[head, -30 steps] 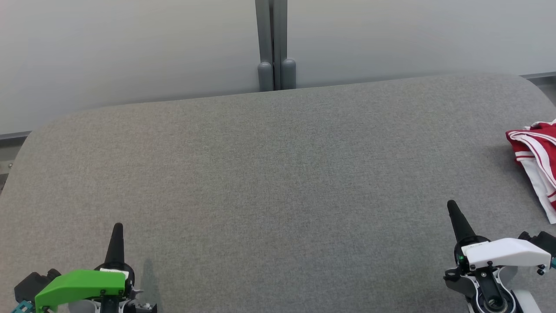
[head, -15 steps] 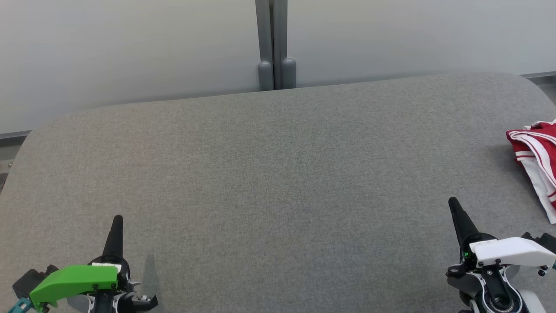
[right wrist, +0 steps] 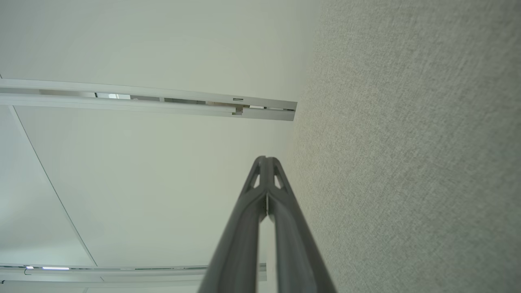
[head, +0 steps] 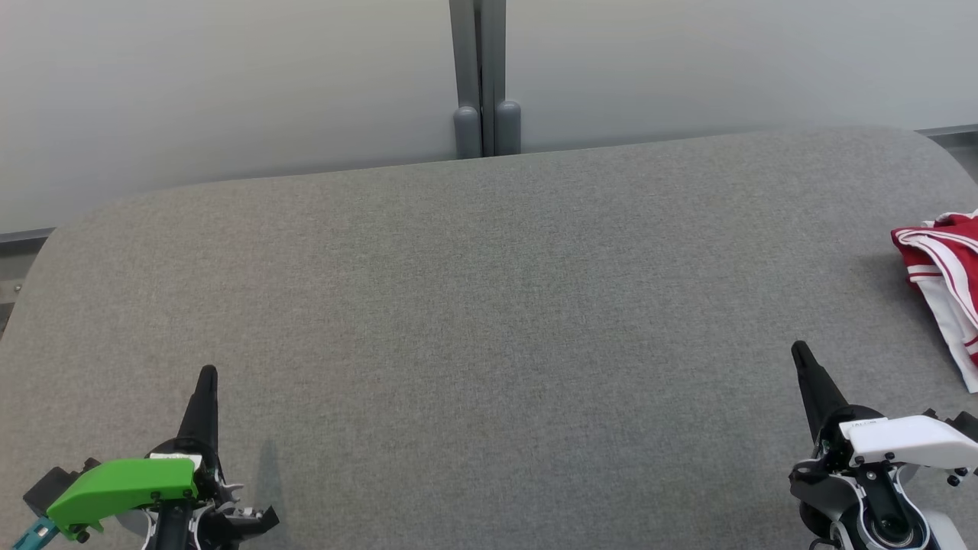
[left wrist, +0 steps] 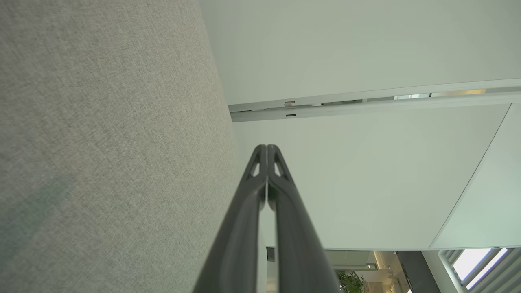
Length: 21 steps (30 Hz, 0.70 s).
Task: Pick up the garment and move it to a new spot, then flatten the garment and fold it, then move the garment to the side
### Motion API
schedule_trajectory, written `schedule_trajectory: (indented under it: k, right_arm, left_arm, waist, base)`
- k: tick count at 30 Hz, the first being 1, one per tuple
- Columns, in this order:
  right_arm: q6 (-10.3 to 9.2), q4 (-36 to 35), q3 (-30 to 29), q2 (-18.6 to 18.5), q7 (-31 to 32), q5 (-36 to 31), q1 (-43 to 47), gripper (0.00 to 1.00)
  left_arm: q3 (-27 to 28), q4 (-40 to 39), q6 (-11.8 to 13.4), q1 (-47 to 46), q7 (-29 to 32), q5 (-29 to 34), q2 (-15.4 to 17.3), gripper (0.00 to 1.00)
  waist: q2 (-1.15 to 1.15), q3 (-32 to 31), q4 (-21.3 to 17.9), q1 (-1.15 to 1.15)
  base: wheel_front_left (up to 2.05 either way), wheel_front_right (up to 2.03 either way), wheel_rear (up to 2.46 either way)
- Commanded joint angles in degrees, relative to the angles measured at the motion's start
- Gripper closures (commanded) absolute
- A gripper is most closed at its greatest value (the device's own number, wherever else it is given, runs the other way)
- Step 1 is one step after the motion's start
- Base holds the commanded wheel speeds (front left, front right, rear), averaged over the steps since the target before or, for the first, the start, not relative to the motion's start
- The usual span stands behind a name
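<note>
**Both grippers closed up and parked low, garment folded way over at the right edge**

Going left to right in the head view: the left gripper (head: 206,376) is seen at the lower left, topped by a green cover (head: 122,489), with its dark fingers pointed up the frame over the grey fabric surface (head: 489,305). Its jaws are pressed together into one thin spike, and nothing is caught between them. Same story in the left wrist view, where the two fingers (left wrist: 244,228) are seen meeting at the tips, with grey fabric running down the left side and pale wall on the right.

Behind the far edge of the surface, a pale wall (head: 229,76) is split down the middle by a grey post (head: 481,69).

At the lower right the right gripper (head: 801,353) is found, capped by a white cover (head: 905,441), fingers leaned a bit toward the upper left. Those jaws are squeezed together too, with nothing pinched. In the right wrist view its fingers (right wrist: 244,232) are shown touching at the tips, grey fabric on the right side.

The garment (head: 943,260), red and white with striped trim, is left folded on the surface at the far right, partly cut off by the frame edge. It's well apart from the right gripper and isn't touched by either one.
</note>
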Motion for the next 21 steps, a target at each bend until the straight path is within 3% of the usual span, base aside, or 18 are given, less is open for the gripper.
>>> schedule_trajectory:
  k: [1,13,21]
  right_arm:
    - [-0.03,-0.61,-0.23,-0.33,0.44,1.34,0.52,1.0]
    - [-0.04,-1.35,-0.62,-0.37,1.59,5.76,0.73,1.0]
    - [-0.04,-1.3,-0.6,-0.36,1.63,5.62,0.73,1.0]
  left_arm:
    - [0.25,-0.41,-0.33,-0.79,0.3,-1.45,0.43,1.0]
    - [0.35,-0.86,-0.36,-1.27,1.51,-6.12,0.46,1.0]
    - [0.34,-0.79,-0.35,-1.2,1.51,-5.94,0.45,1.0]
  waist:
    - [0.0,0.01,0.0,0.0]
    - [0.0,0.11,0.03,0.0]
    - [0.0,0.11,0.03,0.0]
  base:
    - [0.0,0.0,0.0]
    - [0.0,0.0,0.0]
    - [0.0,0.0,0.0]
